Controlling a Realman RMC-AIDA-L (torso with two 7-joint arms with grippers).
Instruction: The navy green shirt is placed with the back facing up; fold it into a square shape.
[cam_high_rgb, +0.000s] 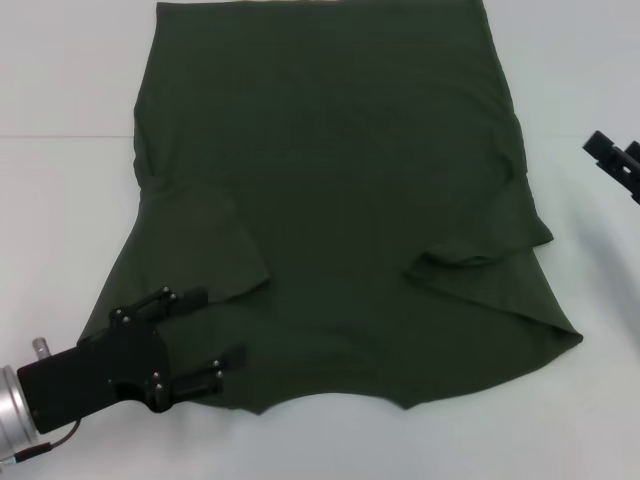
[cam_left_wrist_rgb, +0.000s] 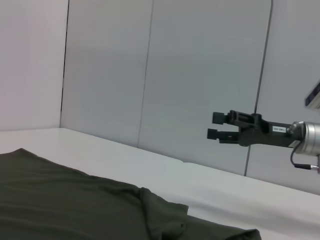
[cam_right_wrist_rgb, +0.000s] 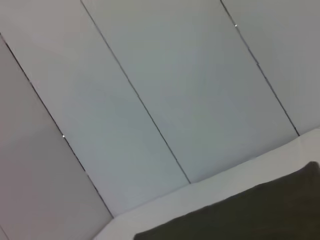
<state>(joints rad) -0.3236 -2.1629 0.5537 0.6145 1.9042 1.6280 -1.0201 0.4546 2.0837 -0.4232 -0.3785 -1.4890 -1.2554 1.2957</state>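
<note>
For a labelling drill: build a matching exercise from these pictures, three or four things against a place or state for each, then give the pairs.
Things:
1. dark olive-green soft fabric shirt
2. black left tool
3. black right tool
4. white flat table

Places or states:
A. off the cloth, at the table's right edge
B. fingers apart, over the shirt's near left corner
C. bare surface around the cloth
D. spread flat, both sleeves folded inward

Pairs: 1-D, 2-B, 3-A, 4-C
</note>
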